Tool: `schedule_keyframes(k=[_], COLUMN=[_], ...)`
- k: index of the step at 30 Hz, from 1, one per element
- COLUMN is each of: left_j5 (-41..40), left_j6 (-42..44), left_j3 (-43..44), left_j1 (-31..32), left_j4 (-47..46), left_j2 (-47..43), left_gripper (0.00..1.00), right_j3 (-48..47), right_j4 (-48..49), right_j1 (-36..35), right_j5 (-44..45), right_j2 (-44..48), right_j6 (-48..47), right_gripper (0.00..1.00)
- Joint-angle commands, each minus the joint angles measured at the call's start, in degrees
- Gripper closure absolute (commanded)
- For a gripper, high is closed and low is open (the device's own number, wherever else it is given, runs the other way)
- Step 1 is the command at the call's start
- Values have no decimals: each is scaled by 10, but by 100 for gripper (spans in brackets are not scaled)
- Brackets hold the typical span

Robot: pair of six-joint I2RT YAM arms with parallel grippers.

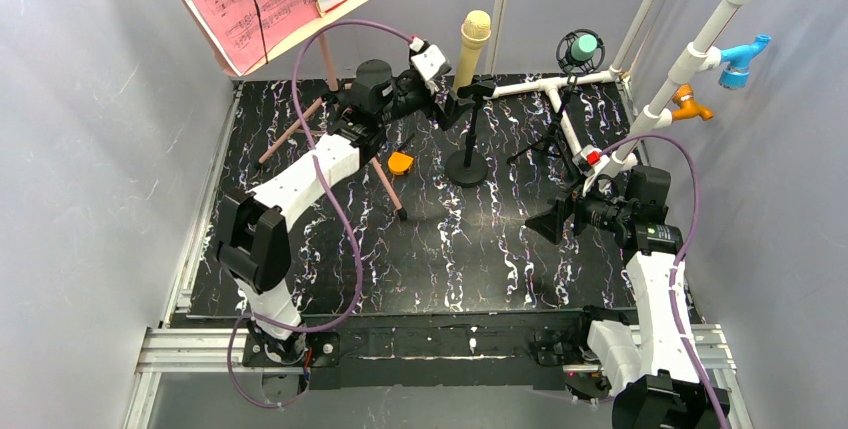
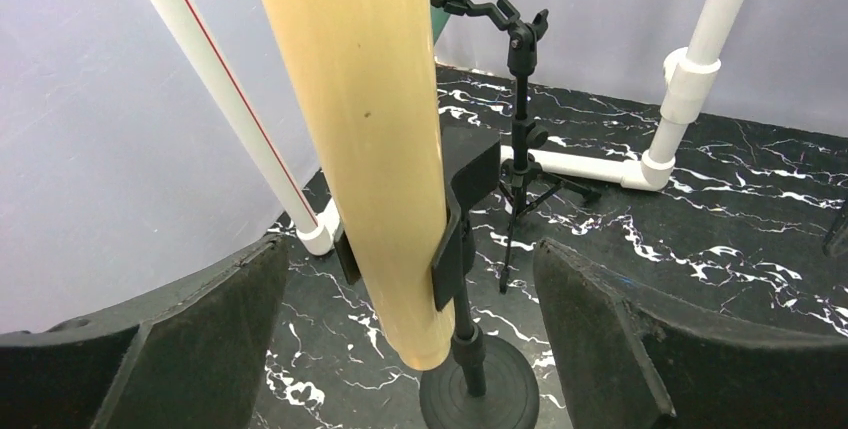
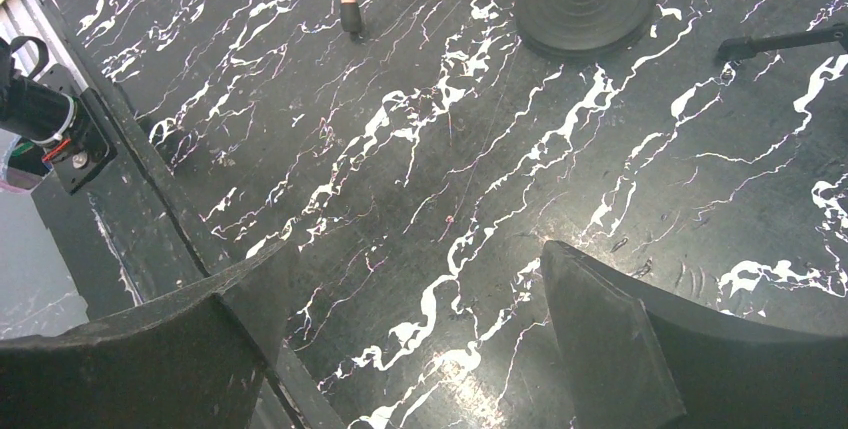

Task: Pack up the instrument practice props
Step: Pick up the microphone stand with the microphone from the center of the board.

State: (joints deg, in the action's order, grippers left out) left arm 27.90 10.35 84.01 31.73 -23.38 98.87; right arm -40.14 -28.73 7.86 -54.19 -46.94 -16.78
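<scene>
Two dark left pincer [image 2: 408, 279] fingers [image 2: 200, 349] flank a smooth cylindrical beige microphone [image 2: 360, 99].

Lab rig: grey backdrop [image 1: 90, 99], aluminium frame [image 1: 185, 349]

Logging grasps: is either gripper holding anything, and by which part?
Nothing held. Left gripper straddles the beige microphone, jaws open; right gripper open, empty.

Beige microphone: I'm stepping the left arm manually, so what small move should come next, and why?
Probably close the left gripper on the beige microphone. In the left wrist view it stands centred between the open fingers, with gaps on both sides, seated in its black clip on the stand.
</scene>
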Motion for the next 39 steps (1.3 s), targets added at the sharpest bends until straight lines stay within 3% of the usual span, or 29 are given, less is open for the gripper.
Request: schedule_keyframes(k=[1,23,26,29,31,39], left_j5=[19,84,88,86,85,106], left_j6=[4,-32,-39,-46,-56,-170], left_j3=[38,70,70,69,69,52], left_j1=[-3,-4,-4,-4,-4,4], left_j4=[-22,-23,-23,-23,-23,-24], left_j2=[7,48,50,49,44,-26], left_gripper=[12,47,62,90,98,100], right_j3=[-1,-2,-1,-1,-1,-2], right_j4=[4,9,9,9,9,8], right_j1=[-2,-2,-1,-1,-1,-1], right_j5=[-14,-10,-10,-10,-10,-14], right_j2=[-1,-4,-4,-4,-5,-7], right_j6=[-9,-5,-5,-5,-5,-5], right_gripper=[0,0,0,0,0,0])
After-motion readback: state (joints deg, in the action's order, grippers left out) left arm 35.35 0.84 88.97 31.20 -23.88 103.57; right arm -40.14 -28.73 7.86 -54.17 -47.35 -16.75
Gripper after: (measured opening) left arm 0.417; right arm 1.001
